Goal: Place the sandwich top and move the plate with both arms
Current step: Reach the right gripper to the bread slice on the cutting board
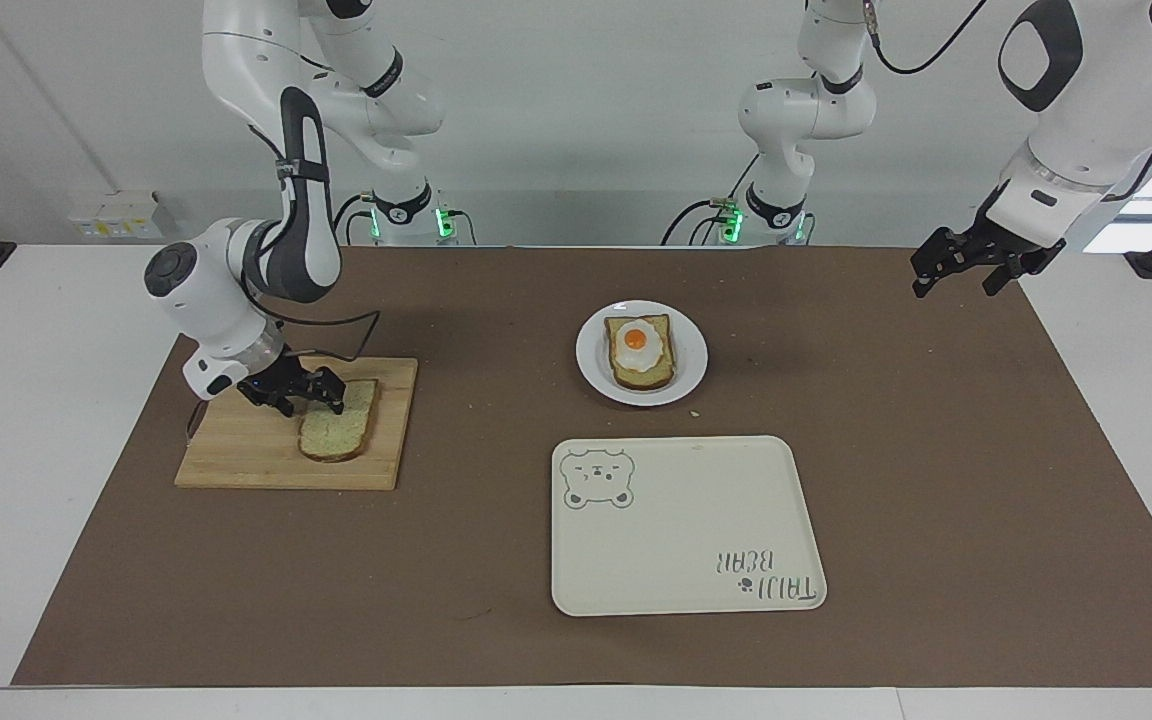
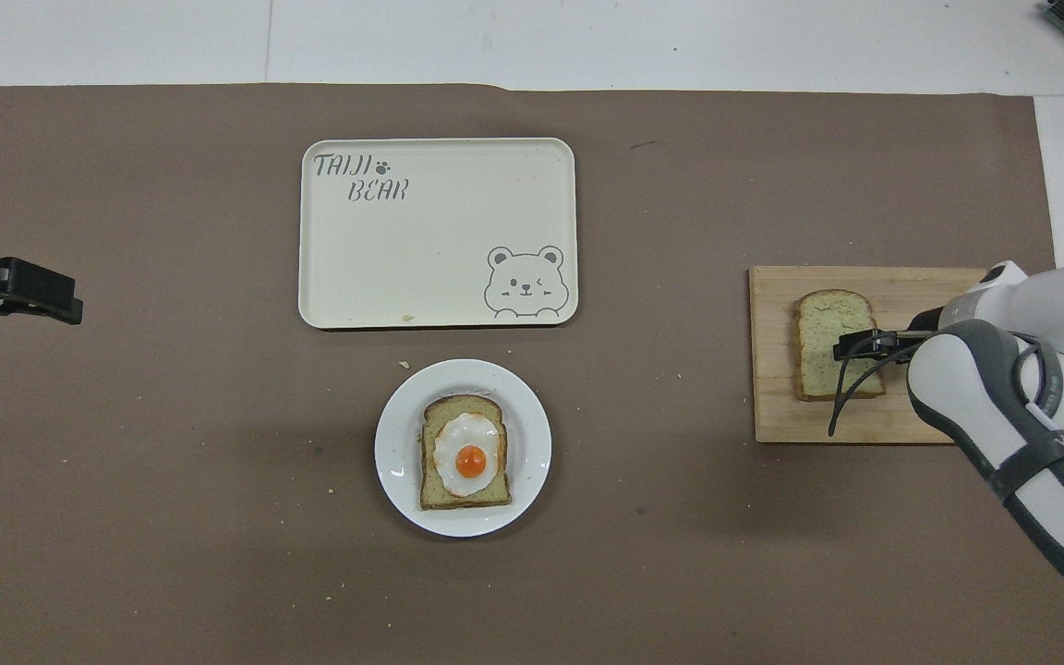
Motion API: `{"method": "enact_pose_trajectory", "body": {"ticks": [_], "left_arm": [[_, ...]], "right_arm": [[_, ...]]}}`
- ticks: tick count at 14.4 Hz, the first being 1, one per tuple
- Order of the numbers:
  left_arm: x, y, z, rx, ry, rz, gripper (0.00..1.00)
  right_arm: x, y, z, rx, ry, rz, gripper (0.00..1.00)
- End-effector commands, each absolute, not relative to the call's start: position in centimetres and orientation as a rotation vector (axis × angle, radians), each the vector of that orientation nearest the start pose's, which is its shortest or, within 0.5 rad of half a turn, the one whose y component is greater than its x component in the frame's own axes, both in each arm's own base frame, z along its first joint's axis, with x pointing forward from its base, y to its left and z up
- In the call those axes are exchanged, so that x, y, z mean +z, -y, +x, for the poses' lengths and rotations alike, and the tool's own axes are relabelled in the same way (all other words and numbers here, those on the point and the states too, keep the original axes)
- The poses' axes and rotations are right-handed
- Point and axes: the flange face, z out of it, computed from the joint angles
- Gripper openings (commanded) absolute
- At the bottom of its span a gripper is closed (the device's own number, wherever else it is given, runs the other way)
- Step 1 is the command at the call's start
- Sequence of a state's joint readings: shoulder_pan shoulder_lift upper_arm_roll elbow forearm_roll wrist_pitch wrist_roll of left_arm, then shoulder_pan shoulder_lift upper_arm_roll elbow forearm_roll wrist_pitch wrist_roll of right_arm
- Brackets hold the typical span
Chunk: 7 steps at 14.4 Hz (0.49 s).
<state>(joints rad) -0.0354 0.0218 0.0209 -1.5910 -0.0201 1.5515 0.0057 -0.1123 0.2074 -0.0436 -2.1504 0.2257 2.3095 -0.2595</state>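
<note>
Right end effector (image 1: pixel 311 395) was down at the sandwich top (image 1: pixel 341 432), at the edge of the slice that lies toward the right arm's end of the desk, fingers straddling that edge; whether they had closed on it I could not tell, nor if the slice was lifted at all. In the overhead view the same end effector (image 2: pixel 851 345) covered the slice's side toward the right arm's end of the desk. Sandwich top (image 2: pixel 829 344) lay flat on the wooden cutting board (image 1: pixel 236 462), rounded end pointing away from the robots, board at the right arm's end of the desk.

Left end effector (image 1: pixel 966 270) hung in the air over the brown mat (image 1: pixel 936 450) at the left arm's end, fingers spread open, holding nothing; that arm waited. Overhead showed it as a black tip (image 2: pixel 29 291) at the frame edge.

Plate (image 1: pixel 691 365) sat mid-desk on the mat, carrying a bread slice with a fried egg (image 1: pixel 638 345) on it. Cream bear tray (image 1: pixel 686 525) lay just beside the plate, farther from the robots, not touching. Plate and cutting board well apart
</note>
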Motion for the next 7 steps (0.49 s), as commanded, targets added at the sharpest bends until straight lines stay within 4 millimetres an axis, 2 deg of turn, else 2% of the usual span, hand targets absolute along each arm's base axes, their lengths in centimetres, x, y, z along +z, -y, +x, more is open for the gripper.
{"method": "enact_pose_trajectory", "body": {"ticks": [1,3,4,5,7], "left_arm": [[60.47,1.03,54.98,0.107,-0.022,-3.164,1.00],[60.47,1.03,54.98,0.107,-0.022,-3.164,1.00],[60.47,1.03,54.98,0.107,-0.022,-3.164,1.00],[60.47,1.03,54.98,0.107,-0.022,-3.164,1.00],[60.47,1.03,54.98,0.107,-0.022,-3.164,1.00]], "right_arm": [[30.03,8.38,54.93,-0.004,-0.071,-2.962,0.46],[30.04,8.30,54.95,-0.005,-0.075,-2.962,0.23],[30.04,8.21,54.97,-0.005,-0.079,-2.962,0.04],[30.04,8.13,54.98,-0.001,-0.107,-2.962,0.00],[30.04,7.96,55.00,0.004,-0.153,-2.960,0.00]]}}
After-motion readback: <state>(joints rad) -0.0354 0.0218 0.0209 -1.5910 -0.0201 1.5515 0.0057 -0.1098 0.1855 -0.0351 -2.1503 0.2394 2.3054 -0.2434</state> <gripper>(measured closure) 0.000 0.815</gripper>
